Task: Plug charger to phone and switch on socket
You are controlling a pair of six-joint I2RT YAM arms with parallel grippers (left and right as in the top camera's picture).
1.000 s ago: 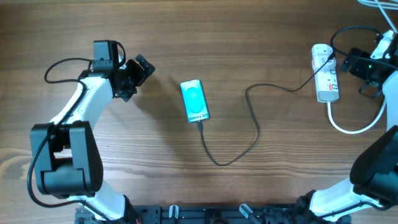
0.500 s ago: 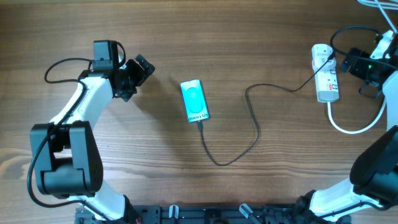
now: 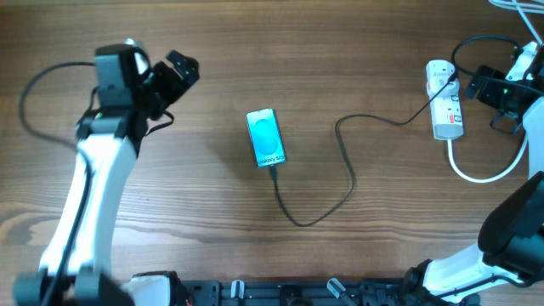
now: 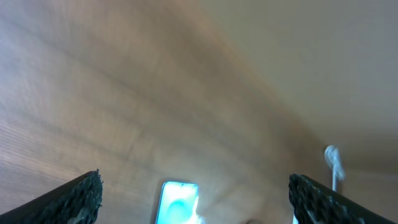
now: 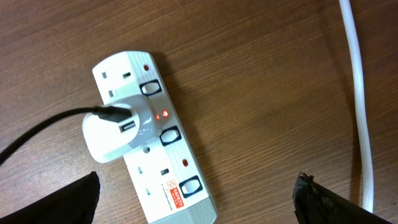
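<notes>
Lying lengthwise near-to-far, the phone [image 3: 266, 138] shows its text nearest; left hand [image 3: 185, 70] and right hand [image 3: 469, 85] gape.

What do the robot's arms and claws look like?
The left arm and right arm are white links with bulky black joints and thin black cables looping alongside. The left claw and right claw are black, each with two dark, rough-textured fingers.

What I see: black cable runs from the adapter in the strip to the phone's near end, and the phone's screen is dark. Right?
Not quite: the phone has a lit turquoise screen, not a dark one, as the overhead view shows. The black cable does run from the adapter in the strip to the phone's near end.
</notes>
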